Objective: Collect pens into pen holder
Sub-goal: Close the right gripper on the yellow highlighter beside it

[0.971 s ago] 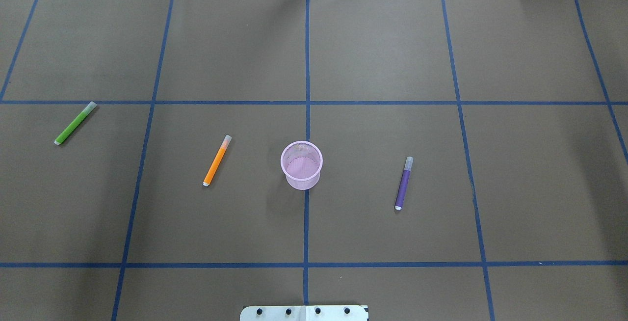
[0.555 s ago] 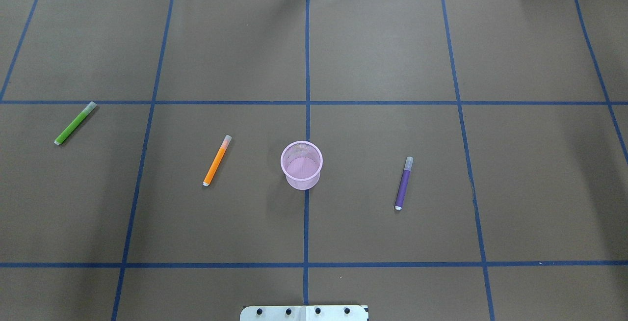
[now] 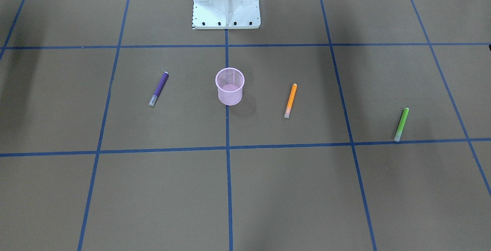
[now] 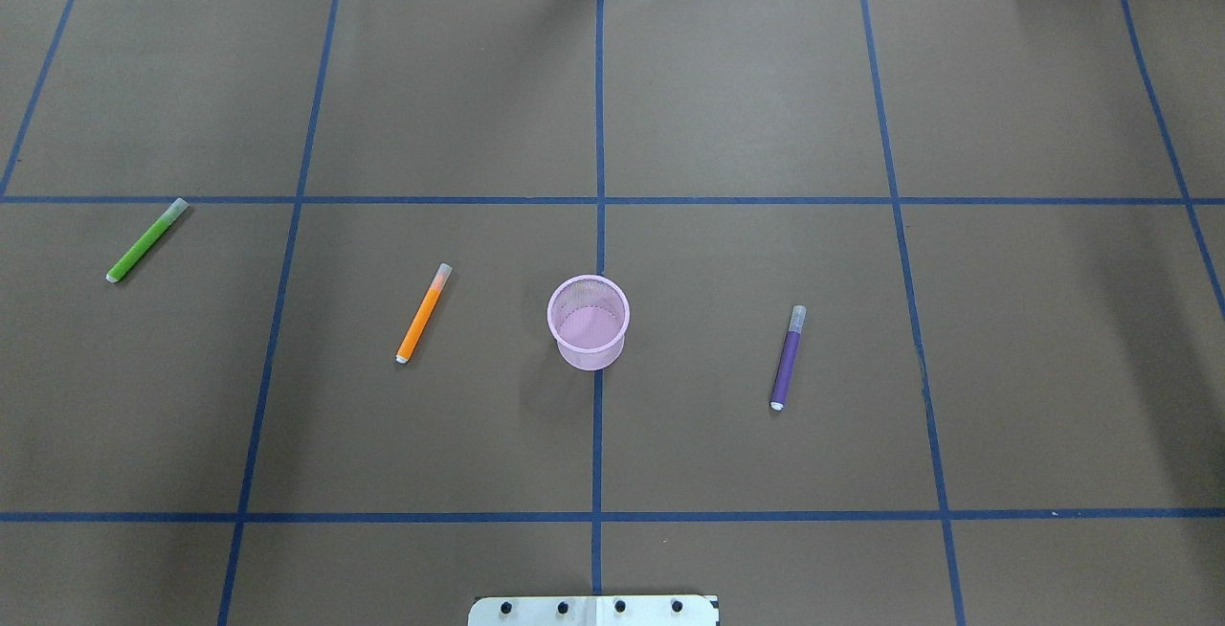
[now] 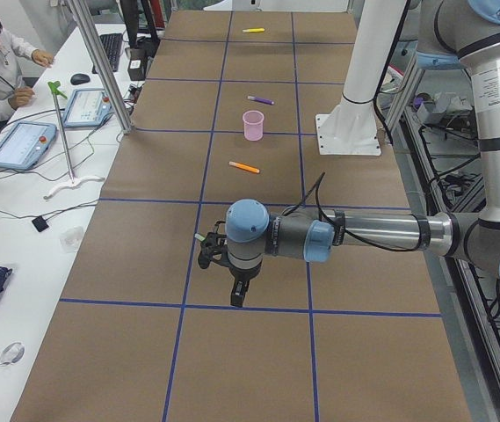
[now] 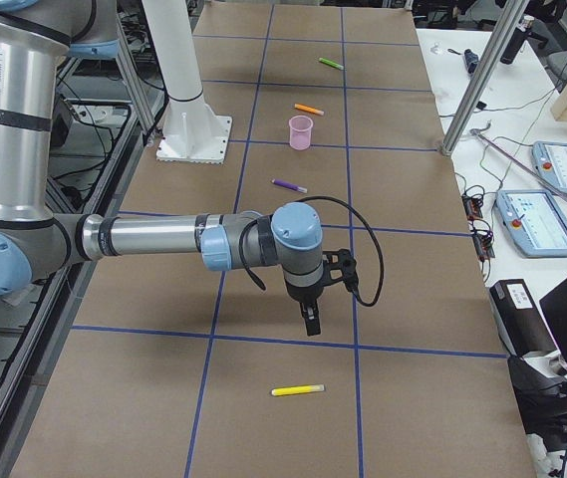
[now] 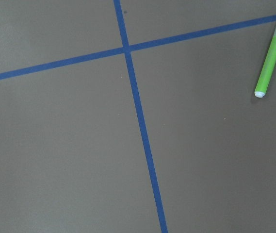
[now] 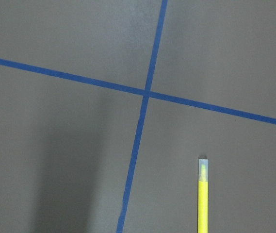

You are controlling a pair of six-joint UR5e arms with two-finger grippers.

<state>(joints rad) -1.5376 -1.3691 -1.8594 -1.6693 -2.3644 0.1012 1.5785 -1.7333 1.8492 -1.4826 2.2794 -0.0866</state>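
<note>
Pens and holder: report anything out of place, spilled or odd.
Nothing spilled or damaged: the pen holder stands upright and empty, with the purple pen, orange pen and green pen lying flat. One oddity: a yellow pen lies far off near the robot's right end, outside the overhead view.

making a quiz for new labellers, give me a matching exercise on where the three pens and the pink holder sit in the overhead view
Things:
1. green pen
2. orange pen
3. purple pen
4. pen holder

Places, overhead view:
A. standing on the centre tape line
B. lying to the right of the pen holder
C. lying just left of the pen holder
D. lying far out on the left

Pairs: 1-D, 2-C, 3-B, 4-A
</note>
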